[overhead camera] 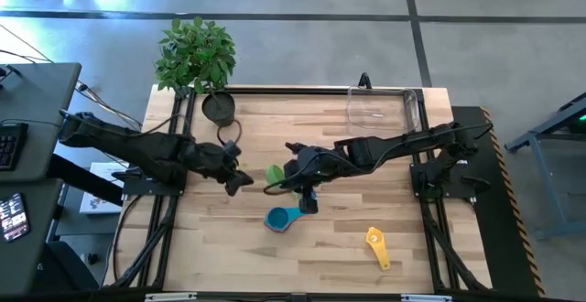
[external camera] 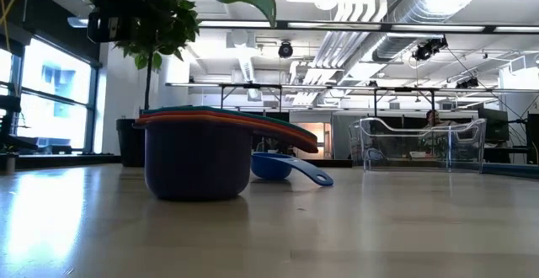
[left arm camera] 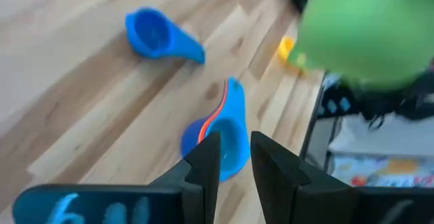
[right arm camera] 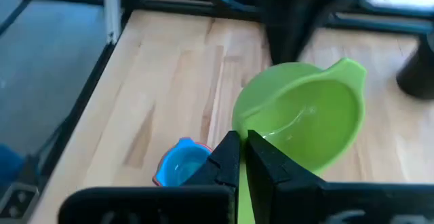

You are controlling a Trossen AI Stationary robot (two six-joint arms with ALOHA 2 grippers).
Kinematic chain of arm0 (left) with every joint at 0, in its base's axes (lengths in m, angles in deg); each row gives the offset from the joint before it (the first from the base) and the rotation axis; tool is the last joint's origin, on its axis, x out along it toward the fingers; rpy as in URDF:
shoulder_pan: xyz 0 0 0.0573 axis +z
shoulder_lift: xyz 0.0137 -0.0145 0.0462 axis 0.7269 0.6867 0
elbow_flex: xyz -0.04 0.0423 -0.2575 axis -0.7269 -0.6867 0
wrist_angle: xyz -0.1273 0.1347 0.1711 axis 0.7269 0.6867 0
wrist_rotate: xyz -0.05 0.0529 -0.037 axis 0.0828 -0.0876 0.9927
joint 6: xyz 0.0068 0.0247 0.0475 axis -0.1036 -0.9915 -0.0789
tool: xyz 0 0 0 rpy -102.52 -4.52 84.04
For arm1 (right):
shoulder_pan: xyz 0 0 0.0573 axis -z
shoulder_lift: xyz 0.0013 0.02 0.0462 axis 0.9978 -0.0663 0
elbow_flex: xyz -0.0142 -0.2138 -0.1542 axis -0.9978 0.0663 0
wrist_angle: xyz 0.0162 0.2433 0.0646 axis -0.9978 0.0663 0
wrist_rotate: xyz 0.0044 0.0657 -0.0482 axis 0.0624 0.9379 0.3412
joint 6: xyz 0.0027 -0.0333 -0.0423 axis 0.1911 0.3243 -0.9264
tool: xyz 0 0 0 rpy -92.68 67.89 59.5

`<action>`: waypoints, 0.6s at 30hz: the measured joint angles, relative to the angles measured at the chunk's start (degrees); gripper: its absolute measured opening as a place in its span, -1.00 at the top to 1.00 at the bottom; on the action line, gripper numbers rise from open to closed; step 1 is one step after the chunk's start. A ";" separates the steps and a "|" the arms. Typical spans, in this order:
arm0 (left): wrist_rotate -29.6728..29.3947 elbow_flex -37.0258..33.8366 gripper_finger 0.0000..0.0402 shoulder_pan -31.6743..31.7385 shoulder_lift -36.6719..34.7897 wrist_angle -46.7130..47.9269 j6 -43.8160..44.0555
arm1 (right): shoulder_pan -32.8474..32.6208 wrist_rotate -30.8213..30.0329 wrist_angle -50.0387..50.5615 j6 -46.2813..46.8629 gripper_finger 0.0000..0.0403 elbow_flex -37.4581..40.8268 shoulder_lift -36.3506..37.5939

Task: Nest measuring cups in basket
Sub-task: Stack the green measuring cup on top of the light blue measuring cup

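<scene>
Closest to the low camera sits a stack of cups (external camera: pixel 202 156) on the worktop (external camera: pixel 269 227): a dark purple-blue one at the bottom with orange-red and teal rims showing above it. From above, the same stack (overhead camera: pixel 279 218) lies near the middle of the worktop, teal on top, its handle pointing right. How many cups it holds cannot be counted for sure; at least three colours show.

A blue cup (external camera: pixel 286 167) lies on its own just behind the stack in the low view, and the left wrist view shows it (left arm camera: pixel 159 37) apart from the stack (left arm camera: pixel 220 139). A yellow cup (overhead camera: pixel 376 245) lies well to the right of the stack, toward the near edge.

The right tool (overhead camera: pixel 295 179) hangs above the middle of the worktop, pinched tight on the handle of the green cup (right arm camera: pixel 302 119), which it holds in the air over the stack. The left tool (overhead camera: pixel 236 181) hovers just left of it, fingers a little apart, holding nothing.

The basket (overhead camera: pixel 383 107) stands at the far right of the worktop and looks to hold nothing.

As a judgement, the task is about half done: nesting is under way on the worktop, not in the basket. Left to do are green, blue and yellow, then moving the nested set into the basket.
</scene>
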 joint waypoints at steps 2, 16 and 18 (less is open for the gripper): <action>-1.03 0.04 0.63 0.30 -0.63 -0.10 1.95 | -0.01 1.42 -0.07 -4.36 1.00 -0.01 -0.28; -6.70 -0.02 0.63 3.51 -0.24 2.77 15.01 | -2.31 0.69 2.96 -16.25 1.00 -0.01 -4.56; -7.47 -0.02 0.63 3.78 -0.24 2.61 15.55 | -2.26 -0.02 4.10 -16.26 1.00 -0.01 -5.27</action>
